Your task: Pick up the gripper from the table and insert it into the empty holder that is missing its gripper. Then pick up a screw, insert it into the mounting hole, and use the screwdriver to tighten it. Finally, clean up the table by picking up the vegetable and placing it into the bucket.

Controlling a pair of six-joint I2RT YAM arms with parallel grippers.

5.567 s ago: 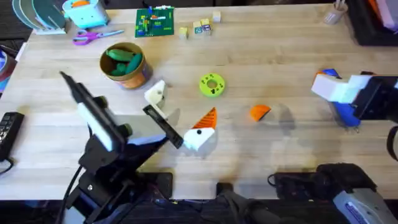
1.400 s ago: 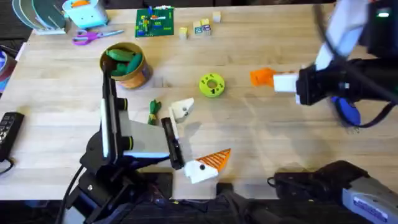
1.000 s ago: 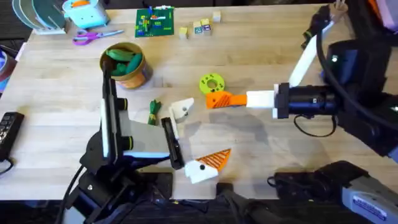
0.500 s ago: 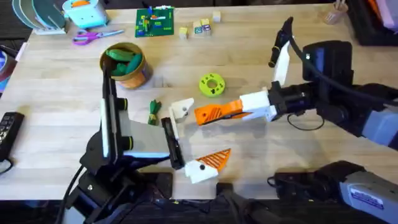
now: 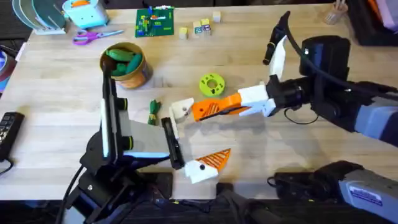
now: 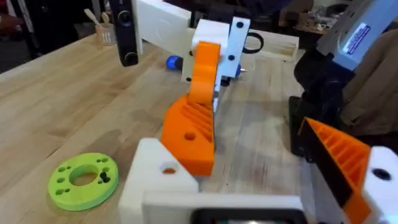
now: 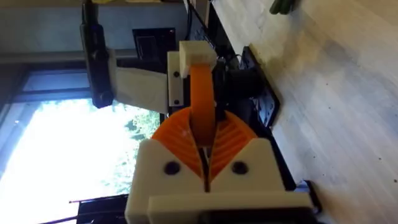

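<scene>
1. Change: the right gripper (image 5: 229, 104) has travelled from the 2 o'clock part of the surface (image 5: 280, 43) toward the centre. In the last half second it has moved only slightly toward 9 o'clock.
2. Right gripper state: its fingers are clamped together on the orange tip (image 5: 205, 110). The right wrist view shows the tip edge-on between the ribbed pads (image 7: 233, 140).
3. Tip location: it is held above the surface at 3 o'clock of the holder (image 5: 181, 110). In the left wrist view the tip (image 6: 189, 134) is just beyond the edge of the holder (image 6: 155, 177). Full seating cannot be confirmed.
4. Left gripper (image 5: 196, 137) state: its fingers stand wide apart and grip nothing. One finger is the bare holder; the other carries its own tip at 5 o'clock of the holder. The left arm has not moved over the last second.
5. Meaning: the pick-up is done and insertion is in progress. The next move probably needs a fine push toward 9 o'clock, with the tip aligned to the holder face.
6. Remaining items:
   - The screwdriver (image 6: 173, 62) lies behind the right gripper, untouched.
   - The vegetable (image 5: 153, 112) lies at 9 o'clock of the holder, close by.
   - The bucket (image 5: 140, 74) stands at 11 o'clock of the vegetable.
   - A green ring (image 5: 211, 85) lies at 1 o'clock of the holder.
</scene>
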